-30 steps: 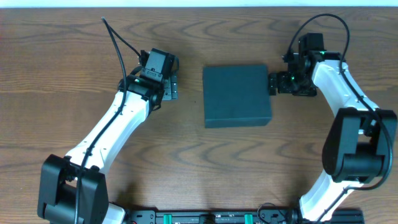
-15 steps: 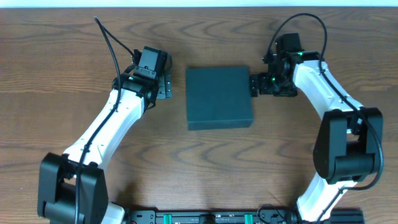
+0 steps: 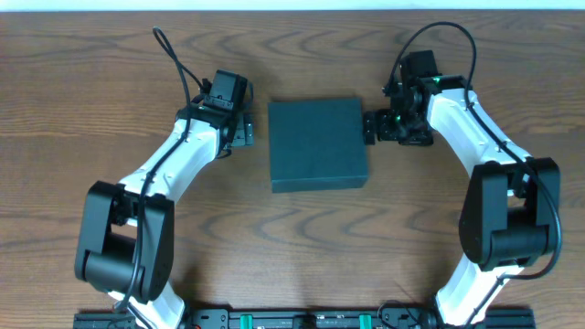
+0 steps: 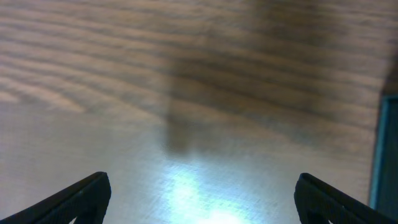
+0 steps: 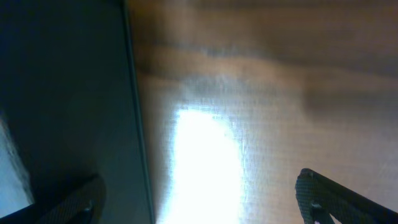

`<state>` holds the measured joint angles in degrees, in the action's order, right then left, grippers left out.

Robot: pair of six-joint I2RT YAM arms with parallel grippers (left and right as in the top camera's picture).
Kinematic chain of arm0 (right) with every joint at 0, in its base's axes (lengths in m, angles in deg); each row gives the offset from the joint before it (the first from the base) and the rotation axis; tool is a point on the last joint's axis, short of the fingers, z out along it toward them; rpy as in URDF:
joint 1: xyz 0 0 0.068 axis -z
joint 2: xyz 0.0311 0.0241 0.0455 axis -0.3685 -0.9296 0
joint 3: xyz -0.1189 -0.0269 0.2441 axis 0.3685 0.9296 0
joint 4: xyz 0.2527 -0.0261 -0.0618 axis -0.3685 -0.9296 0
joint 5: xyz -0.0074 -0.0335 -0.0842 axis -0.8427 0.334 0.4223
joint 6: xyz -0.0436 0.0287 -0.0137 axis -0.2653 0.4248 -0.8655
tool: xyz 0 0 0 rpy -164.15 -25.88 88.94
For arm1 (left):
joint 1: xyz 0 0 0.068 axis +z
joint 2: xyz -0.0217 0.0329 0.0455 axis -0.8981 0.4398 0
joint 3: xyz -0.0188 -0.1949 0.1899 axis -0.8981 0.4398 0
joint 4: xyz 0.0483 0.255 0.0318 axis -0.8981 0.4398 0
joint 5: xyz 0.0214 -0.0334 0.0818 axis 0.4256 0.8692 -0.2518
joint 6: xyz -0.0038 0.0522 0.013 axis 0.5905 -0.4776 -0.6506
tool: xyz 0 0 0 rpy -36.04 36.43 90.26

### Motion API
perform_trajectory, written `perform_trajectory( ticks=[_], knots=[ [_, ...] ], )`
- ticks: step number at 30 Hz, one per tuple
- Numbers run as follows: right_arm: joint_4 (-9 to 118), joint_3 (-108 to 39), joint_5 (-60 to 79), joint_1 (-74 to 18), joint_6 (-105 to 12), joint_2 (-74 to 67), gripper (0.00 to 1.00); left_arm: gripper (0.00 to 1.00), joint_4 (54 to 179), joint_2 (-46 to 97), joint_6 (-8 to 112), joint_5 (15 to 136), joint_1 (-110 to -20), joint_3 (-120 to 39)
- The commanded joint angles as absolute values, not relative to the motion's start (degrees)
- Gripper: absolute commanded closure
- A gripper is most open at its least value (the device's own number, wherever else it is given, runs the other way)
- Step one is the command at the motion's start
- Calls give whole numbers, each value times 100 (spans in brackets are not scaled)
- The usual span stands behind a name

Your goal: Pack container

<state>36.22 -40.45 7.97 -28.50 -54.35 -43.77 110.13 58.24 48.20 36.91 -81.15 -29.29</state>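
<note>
The dark teal-green container (image 3: 317, 144) lies with its lid shut in the middle of the wooden table. My left gripper (image 3: 241, 128) is open and empty just left of the container's upper left corner; a strip of the container's edge (image 4: 387, 162) shows at the right of the left wrist view, where the left gripper (image 4: 202, 196) frames bare wood. My right gripper (image 3: 369, 127) is open at the container's upper right edge. In the right wrist view the container (image 5: 65, 106) fills the left side, and one finger of the right gripper (image 5: 199, 196) is over it, the other over bare wood.
The wooden table (image 3: 110, 82) spreads around the container. A pale band runs along the table's far edge (image 3: 292, 5). Both arm bases stand at the front edge, with a black rail (image 3: 302, 320) between them.
The container has slid left across the table with my right gripper at its right edge. My left gripper came down, and its arm base has moved nearer the centre.
</note>
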Motion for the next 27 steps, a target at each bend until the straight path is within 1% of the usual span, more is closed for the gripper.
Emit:
perform_trajectory(
  ticks=[1, 10, 18, 27],
  knots=[
    [3421, -4014, 508, -2915, -5428, -4460, 1, 5, 10801, 5964, 4720, 3925, -8082, -2911],
    [3019, -4014, 526, -2922, -5642, -4460, 1, 5, 10147, 5964, 4431, 4611, -8082, -2911],
    [2975, -4014, 331, -2970, -5642, -4460, 1, 5, 10027, 5964, 4431, 4659, -8145, -2911],
    [3051, -4014, 464, -3328, -5640, -4460, 1, 5, 9970, 5964, 4431, 4755, -8160, -2911]
  ],
)
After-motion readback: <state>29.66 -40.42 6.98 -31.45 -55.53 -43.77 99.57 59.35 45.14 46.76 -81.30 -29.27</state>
